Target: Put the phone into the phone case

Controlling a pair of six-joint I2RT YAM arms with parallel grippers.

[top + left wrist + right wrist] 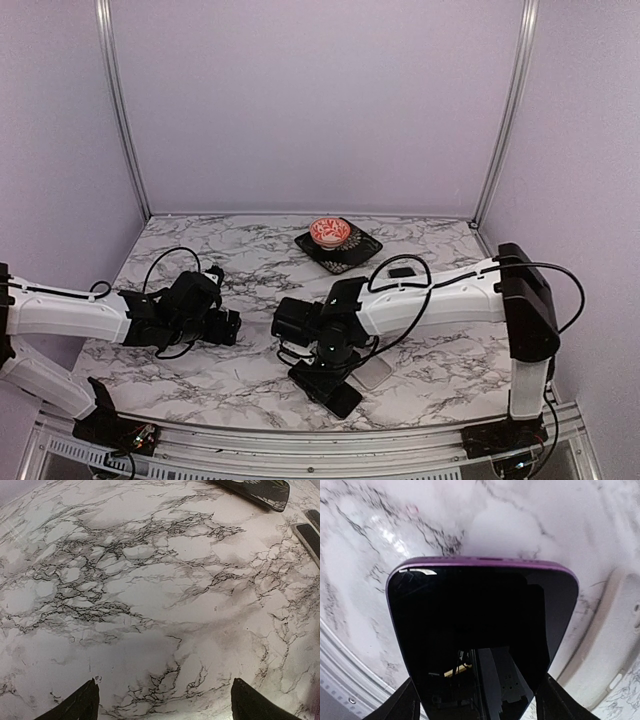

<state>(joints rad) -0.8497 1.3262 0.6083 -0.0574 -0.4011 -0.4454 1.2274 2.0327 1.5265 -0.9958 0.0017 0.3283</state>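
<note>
Nearest the arms' bases, the phone (475, 645) sits just to the left of the phone case (373, 374) and a little nearer the table's front edge. Its black screen faces up and a purple rim shows along its far end. The right gripper (477, 685) is down over it, one finger hard against each long side. The fingers already press on the phone, but whether the phone lies flat on the marble table (220, 255) cannot be told. The case itself is pale and translucent and lies open side up on the marble; the phone is not in it. Well to the left of the case and slightly farther back, the left gripper (165, 681) hangs low over bare marble with its fingers spread wide and nothing between them. Beyond the case, a short way toward the back wall, lies a small black object (401, 271). Farthest from the case, near the back edge and slightly to its left, a dark square plate (362, 250) carries a red-and-white patterned bowl (330, 232).
</note>
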